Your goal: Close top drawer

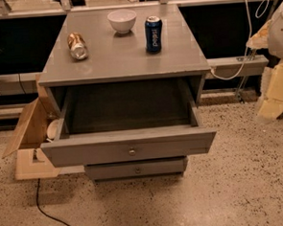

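The top drawer [129,145] of a grey cabinet [124,63] is pulled far out toward me. Its long flat front panel has a small round metal knob [132,151] at the centre. The dark grey inside [126,106] shows nothing in it. Below it, a lower drawer front [137,169] with a like knob sits pushed in. My right gripper is in view, open; its fingers show at the right edge of the camera view.
On the cabinet top stand a white bowl [122,20] and an upright blue can [153,33]; a tan can [78,46] lies on its side. An open cardboard box [29,129] sits left, a black cable [51,214] on the speckled floor.
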`<action>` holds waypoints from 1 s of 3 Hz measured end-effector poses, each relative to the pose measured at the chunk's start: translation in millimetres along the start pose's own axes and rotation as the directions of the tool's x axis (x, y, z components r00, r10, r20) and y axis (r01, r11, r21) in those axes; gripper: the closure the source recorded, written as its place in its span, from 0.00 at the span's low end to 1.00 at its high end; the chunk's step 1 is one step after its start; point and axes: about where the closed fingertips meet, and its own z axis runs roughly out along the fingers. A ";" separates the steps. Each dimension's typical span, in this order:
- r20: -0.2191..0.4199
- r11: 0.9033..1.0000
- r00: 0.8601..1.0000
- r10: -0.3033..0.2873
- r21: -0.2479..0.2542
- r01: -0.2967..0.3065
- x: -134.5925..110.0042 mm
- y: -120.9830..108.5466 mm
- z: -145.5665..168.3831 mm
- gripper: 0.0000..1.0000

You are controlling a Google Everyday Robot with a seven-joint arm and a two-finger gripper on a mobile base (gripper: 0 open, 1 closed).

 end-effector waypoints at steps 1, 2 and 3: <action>0.000 1.000 1.000 0.000 0.000 0.000 0.0 0.0 0.0 0.00; 0.022 0.998 0.999 0.037 -0.042 -0.036 2.6 6.6 12.6 0.00; 0.083 0.978 0.987 0.139 -0.167 -0.124 1.0 30.2 70.8 0.00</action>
